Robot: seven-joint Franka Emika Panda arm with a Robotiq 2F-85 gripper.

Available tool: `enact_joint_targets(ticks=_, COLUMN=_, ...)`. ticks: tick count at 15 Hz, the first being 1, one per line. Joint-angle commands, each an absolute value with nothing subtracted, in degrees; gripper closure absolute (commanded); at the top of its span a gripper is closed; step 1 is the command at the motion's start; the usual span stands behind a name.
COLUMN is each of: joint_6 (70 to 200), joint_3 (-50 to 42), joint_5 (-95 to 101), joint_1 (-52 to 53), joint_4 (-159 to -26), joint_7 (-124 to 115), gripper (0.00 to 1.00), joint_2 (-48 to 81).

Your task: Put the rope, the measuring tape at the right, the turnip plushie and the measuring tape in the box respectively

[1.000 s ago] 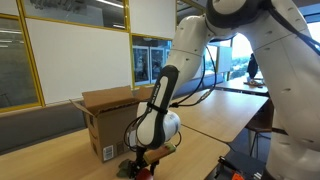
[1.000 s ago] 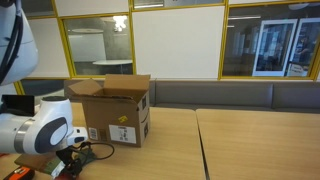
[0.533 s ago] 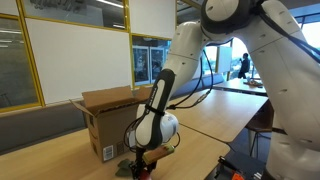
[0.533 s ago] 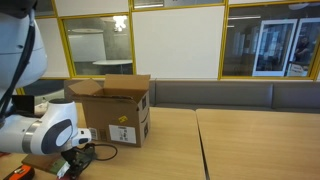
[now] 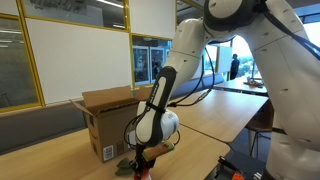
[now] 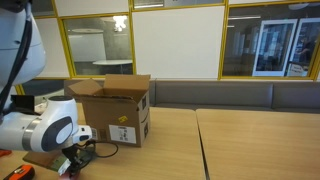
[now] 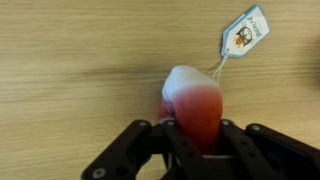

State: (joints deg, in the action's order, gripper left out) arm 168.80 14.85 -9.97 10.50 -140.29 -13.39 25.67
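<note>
I am at a pale wooden table (image 6: 240, 140) by yellow-framed windows (image 6: 262, 45) (open brown cardboard box (image 6: 118, 108) nearby). The wrist view shows my gripper (image 7: 197, 135) squeezing the soft red-and-white turnip plushie (image 7: 195, 95).

The wooden table (image 6: 260, 140) carried the work area. A grey bench (image 6: 235, 95) ran behind it, beneath yellow-framed wall panels (image 6: 175, 40). A person (image 5: 235, 66) stood in the background.
</note>
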Motion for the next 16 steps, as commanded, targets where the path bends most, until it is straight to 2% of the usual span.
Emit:
enact_joint_targets(ticks=1, joint_6=170.95, joint_3=15.54, joint_5=-11.46, joint_1=9.99, joint_4=-145.68, joint_7=-12.64, gripper=0.86, joint_2=17.67)
enact_joint_targets(ticks=9, joint_6=168.83, joint_3=13.21, joint_5=-2.45, joint_1=15.96, joint_4=-154.20, joint_7=-20.43, gripper=0.86, joint_2=-5.75)
enact_joint_targets(ticks=16, joint_6=160.47, joint_3=21.65, joint_5=11.83, joint_1=13.07, joint_4=-150.68, joint_7=-34.02, gripper=0.86, joint_2=-21.43)
